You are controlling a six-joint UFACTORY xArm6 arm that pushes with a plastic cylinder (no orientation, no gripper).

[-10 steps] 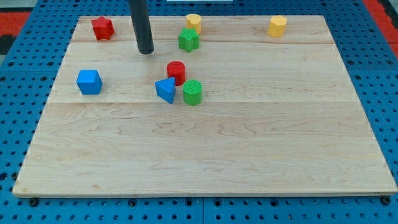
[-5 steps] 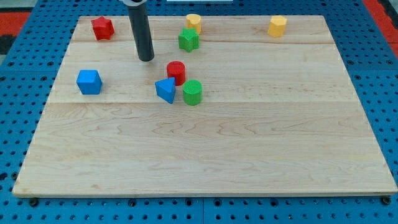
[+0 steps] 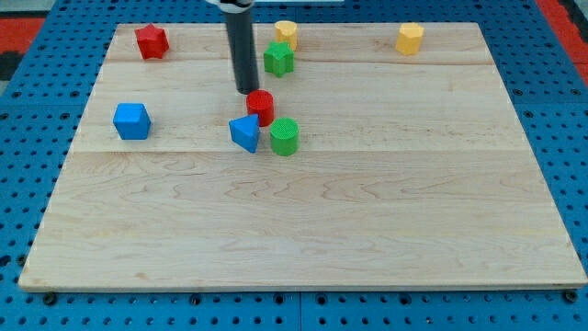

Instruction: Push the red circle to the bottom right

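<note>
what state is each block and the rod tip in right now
my tip: down at the board, just upper left of the red circle, at or near its edge
red circle: upright, close against the blue triangle and green circle
blue triangle: beside the green circle
green circle: upright
green star: just below the yellow cylinder
yellow cylinder: at top edge
yellow hexagon: alone, top right
red star: alone, top left
blue cube: alone, left
</note>
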